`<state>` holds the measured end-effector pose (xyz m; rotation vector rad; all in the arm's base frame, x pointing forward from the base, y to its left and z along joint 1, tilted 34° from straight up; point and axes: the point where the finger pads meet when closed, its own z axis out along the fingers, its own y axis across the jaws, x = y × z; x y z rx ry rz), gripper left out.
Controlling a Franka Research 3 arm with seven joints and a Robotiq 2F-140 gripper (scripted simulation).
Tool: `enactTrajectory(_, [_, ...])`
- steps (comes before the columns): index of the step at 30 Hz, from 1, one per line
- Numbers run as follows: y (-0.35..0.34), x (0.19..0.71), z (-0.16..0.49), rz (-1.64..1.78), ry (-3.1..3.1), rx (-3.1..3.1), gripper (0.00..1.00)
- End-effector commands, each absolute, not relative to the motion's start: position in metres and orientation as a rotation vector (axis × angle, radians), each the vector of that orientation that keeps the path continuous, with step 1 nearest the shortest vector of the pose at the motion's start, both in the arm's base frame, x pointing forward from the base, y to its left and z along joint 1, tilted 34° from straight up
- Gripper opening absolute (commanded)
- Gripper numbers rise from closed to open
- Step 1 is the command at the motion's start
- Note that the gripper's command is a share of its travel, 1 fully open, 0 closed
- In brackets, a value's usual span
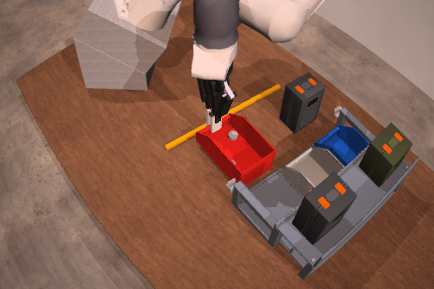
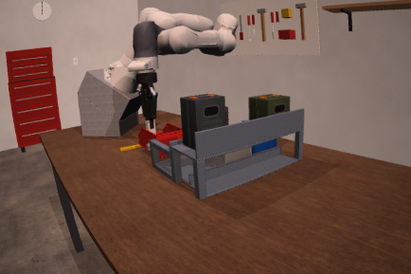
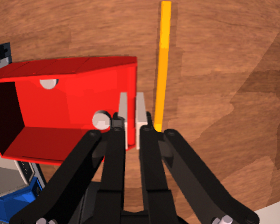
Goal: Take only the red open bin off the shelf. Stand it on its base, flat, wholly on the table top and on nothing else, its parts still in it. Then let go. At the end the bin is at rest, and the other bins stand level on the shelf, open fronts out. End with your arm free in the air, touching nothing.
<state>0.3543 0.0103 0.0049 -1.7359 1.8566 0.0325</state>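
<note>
Red bin (image 1: 255,170) (image 2: 167,138) (image 3: 66,142) was clenched by its end wall in the gripper (image 1: 215,125) (image 2: 151,128) (image 3: 131,103) and drawn out in front of the shelf (image 1: 256,212) (image 2: 248,131) – parts (image 1: 233,135) (image 3: 101,120) seen inside. Blue bin (image 1: 341,144) (image 2: 264,147) (image 3: 21,202) and beige bin (image 1: 315,165) (image 2: 235,155) (image 3: 5,175) were left shelved. Table (image 1: 125,188) (image 2: 284,221) (image 3: 221,45) contact couldn't be confirmed – flat set-down, release and arm retreat were judged outstanding.

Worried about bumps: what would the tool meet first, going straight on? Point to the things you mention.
Probably the table top (image 1: 125,173) (image 2: 284,211) (image 3: 216,45), met by the base of the red bin (image 1: 245,152) (image 2: 171,137) (image 3: 61,112) the tool (image 1: 215,125) (image 2: 151,127) (image 3: 131,103) holds; the gap is unclear.
</note>
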Motion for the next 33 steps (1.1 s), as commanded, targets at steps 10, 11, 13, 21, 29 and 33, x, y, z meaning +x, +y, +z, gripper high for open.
enactTrajectory(10, [0.0089, 0.3559, 0.0059, 0.029, 1.854, -1.742, 0.00])
enactTrajectory(11, [0.0099, 0.3552, 0.0054, 0.032, 1.855, -1.738, 0.00])
enactTrajectory(13, [0.0092, 0.3548, 0.0053, 0.030, 1.854, -1.740, 0.00])
enactTrajectory(21, [0.0084, 0.3543, 0.0053, 0.029, 1.854, -1.742, 0.00])
enactTrajectory(29, [0.0095, 0.3544, 0.0052, 0.032, 1.853, -1.739, 0.00])
enactTrajectory(33, [0.0078, 0.3529, 0.0047, 0.029, 1.854, -1.742, 0.00])
